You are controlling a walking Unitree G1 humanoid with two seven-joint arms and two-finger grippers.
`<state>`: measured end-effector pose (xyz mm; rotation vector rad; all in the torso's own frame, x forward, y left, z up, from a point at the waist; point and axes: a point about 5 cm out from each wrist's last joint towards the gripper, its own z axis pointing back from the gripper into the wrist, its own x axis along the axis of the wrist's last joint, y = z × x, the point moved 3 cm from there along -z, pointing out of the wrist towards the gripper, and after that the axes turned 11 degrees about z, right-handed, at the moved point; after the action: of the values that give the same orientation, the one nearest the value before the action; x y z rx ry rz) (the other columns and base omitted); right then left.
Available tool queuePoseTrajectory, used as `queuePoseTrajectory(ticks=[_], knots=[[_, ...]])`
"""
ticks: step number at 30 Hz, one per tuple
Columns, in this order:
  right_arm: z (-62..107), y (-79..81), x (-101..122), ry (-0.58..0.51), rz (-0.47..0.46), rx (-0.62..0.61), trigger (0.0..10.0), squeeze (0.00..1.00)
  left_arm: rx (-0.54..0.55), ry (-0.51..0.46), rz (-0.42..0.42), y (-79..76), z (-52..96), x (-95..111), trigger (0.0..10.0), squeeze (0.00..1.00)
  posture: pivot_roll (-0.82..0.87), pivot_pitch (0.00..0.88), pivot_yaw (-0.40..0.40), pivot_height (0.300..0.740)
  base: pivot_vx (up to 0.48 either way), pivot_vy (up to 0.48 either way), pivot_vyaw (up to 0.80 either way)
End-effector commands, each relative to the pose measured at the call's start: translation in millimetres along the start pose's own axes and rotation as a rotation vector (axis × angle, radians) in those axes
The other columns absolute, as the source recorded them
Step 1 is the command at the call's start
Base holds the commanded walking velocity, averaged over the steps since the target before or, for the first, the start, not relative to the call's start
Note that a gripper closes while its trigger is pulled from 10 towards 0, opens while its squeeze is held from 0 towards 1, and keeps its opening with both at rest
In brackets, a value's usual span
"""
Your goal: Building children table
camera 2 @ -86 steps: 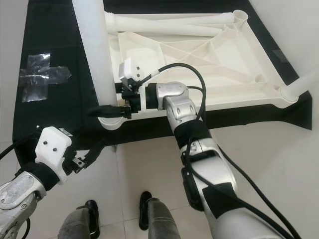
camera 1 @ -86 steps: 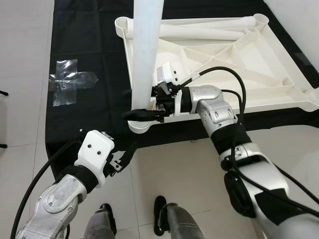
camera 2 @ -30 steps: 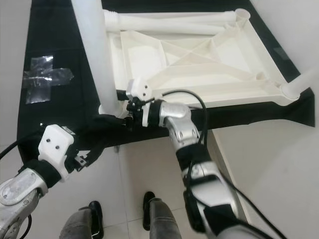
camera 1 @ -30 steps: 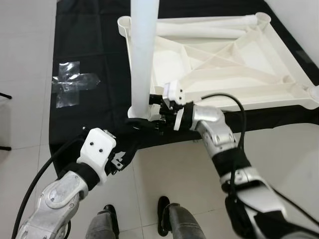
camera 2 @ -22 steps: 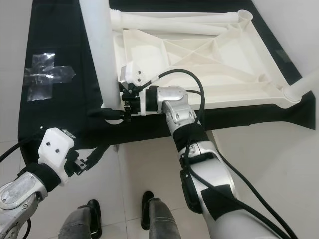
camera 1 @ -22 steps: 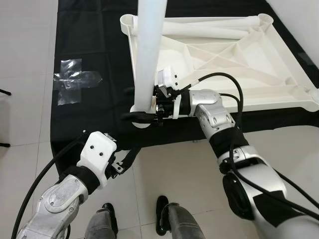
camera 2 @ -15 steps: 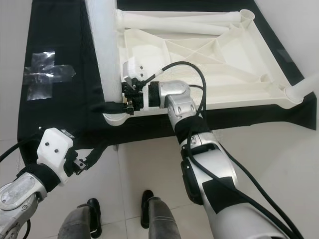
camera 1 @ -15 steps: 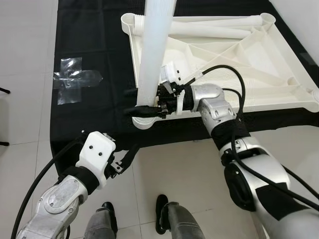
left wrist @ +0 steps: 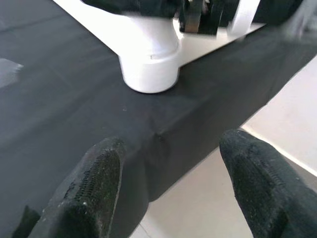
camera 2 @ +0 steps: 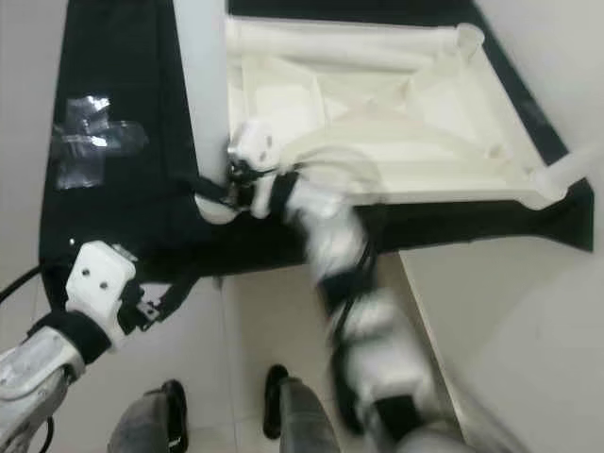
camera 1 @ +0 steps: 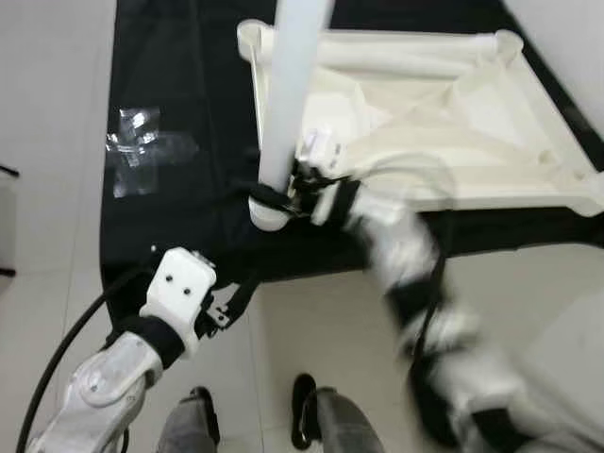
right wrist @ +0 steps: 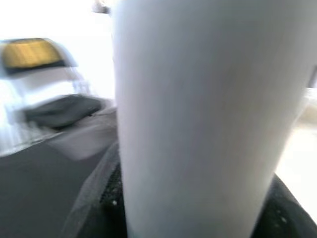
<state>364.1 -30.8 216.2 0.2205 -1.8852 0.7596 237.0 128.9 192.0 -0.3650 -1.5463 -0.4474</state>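
The white children's table (camera 1: 528,184) lies upside down on a black cloth (camera 1: 179,94). A white table leg (camera 1: 288,104) stands upright in the near-left corner socket (camera 1: 267,215). My right gripper (camera 1: 276,195) is shut on this leg just above the socket, and the right arm is blurred. In the right wrist view the leg (right wrist: 198,99) sits between both fingers (right wrist: 96,196). My left gripper (camera 1: 236,297) hangs open over the cloth's near edge, short of the socket (left wrist: 148,62), with nothing between its fingers (left wrist: 91,193).
A second leg (camera 1: 396,64) lies inside the table along its far side. Another leg (camera 2: 576,162) rises from the right corner. A clear tape cross (camera 1: 142,151) sticks to the cloth at left. White floor tiles and my feet (camera 1: 307,415) are below.
The leg stood close to upright half a second ago and still does. My right arm is now smeared by motion. The left arm has hardly moved.
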Motion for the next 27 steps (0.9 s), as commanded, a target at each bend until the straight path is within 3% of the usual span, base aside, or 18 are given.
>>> queuePoseTrajectory(ticks=[1, 2, 3, 5, 6, 8, 9, 11, 12, 14, 16, 17, 18, 19, 21, 25, 27], knots=[[47.8, 25.3, -63, 0.319, 0.068, 0.012, 0.0, 0.00, -0.017, 0.037, 0.007, -1.4, 3.6, -8, 10.0, 0.00, 0.13, 0.364, -0.119, 0.740, 0.000, 0.000, 0.00], [47.8, 25.3, -63, 0.319, 0.068, 0.012, 0.0, 0.00, -0.017, 0.037, 0.007, -1.4, 3.6, -8, 10.0, 0.00, 0.13, 0.364, -0.119, 0.740, 0.000, 0.000, 0.00], [46.1, 38.5, -53, 0.261, 0.112, 0.114, 0.0, 0.00, -0.024, 0.031, 0.016, -2.4, 2.7, -7, 10.0, 0.00, 0.11, 0.344, -0.110, 0.740, 0.000, 0.000, 0.00], [36.2, 39.4, -58, 0.257, 0.080, 0.163, 0.0, 0.00, -0.039, 0.024, 0.018, -4.3, -2.7, -7, 10.0, 0.00, 0.11, 0.323, -0.120, 0.740, 0.000, 0.000, 0.00], [30.8, 41.0, -64, 0.269, 0.030, 0.182, 1.9, 0.00, -0.050, 0.018, 0.017, -6.2, -5.3, -6, 10.0, 0.00, 0.12, 0.319, -0.120, 0.740, 0.000, 0.000, 0.00], [29.6, 42.8, -64, 0.267, 0.025, 0.191, 1.9, 0.00, -0.052, 0.014, 0.018, -6.8, -5.4, -5, 10.0, 0.00, 0.12, 0.317, -0.120, 0.740, 0.000, 0.000, 0.00], [27.5, 44.7, -61, 0.251, 0.020, 0.200, 10.0, 0.00, -0.047, 0.016, 0.011, -5.1, -5.0, -5, 10.0, 0.00, 0.12, 0.314, -0.118, 0.740, 0.000, 0.000, 0.00], [24.0, 48.0, -55, 0.219, -0.004, 0.226, 10.0, 0.00, -0.040, 0.016, 0.001, -2.0, -4.7, -4, 10.0, 0.00, 0.12, 0.311, -0.114, 0.740, 0.000, 0.000, 0.00], [21.4, 51.5, -50, 0.184, -0.054, 0.273, 10.0, 1.00, -0.037, 0.013, 0.002, -1.0, -4.8, -4, 10.0, 0.00, 0.12, 0.311, -0.114, 0.740, 0.000, 0.000, 0.00], [20.6, 56.8, -35, 0.139, -0.117, 0.304, 10.0, 1.00, -0.040, 0.011, 0.003, -1.5, -5.2, -3, 10.0, 0.00, 0.13, 0.308, -0.118, 0.740, 0.000, 0.000, 0.00], [17.5, 52.8, -12, 0.025, -0.168, 0.414, 10.0, 1.00, -0.044, 0.013, 0.004, -3.0, -5.4, -4, 10.0, 0.00, 0.13, 0.308, -0.119, 0.740, 0.000, 0.000, 0.00], [16.5, 46.9, 0, -0.049, -0.168, 0.497, 10.0, 0.82, -0.045, 0.014, 0.004, -3.4, -5.4, -4, 10.0, 0.00, 0.13, 0.308, -0.120, 0.740, 0.000, 0.000, 0.00], [16.6, 42.8, 7, -0.091, -0.162, 0.547, 10.0, 0.82, -0.045, 0.014, 0.004, -3.5, -5.4, -4, 10.0, 0.00, 0.13, 0.308, -0.120, 0.740, 0.000, 0.000, 0.00], [16.6, 34.9, 15, -0.125, -0.150, 0.593, 10.0, 0.00, -0.045, 0.013, 0.005, -3.9, -5.3, -4, 10.0, 0.00, 0.13, 0.309, -0.125, 0.740, 0.000, 0.000, 0.00], [16.9, 29.3, 19, -0.146, -0.142, 0.622, 10.0, 0.00, -0.046, 0.012, 0.006, -4.4, -5.2, -4, 10.0, 0.00, 0.13, 0.310, -0.128, 0.740, 0.000, 0.000, 0.00], [10.7, 5.7, 27, -0.185, -0.096, 0.817, 10.0, 0.00, -0.048, 0.012, 0.007, -6.1, -5.5, -4, 10.0, 0.00, 0.14, 0.317, -0.137, 0.740, 0.000, 0.000, 0.00], [7.4, 0.2, 28, -0.180, -0.095, 0.841, 10.0, 0.00, -0.047, 0.012, 0.008, -6.6, -5.1, -4, 10.0, 0.00, 0.15, 0.324, -0.142, 0.740, 0.000, 0.000, 0.00]])
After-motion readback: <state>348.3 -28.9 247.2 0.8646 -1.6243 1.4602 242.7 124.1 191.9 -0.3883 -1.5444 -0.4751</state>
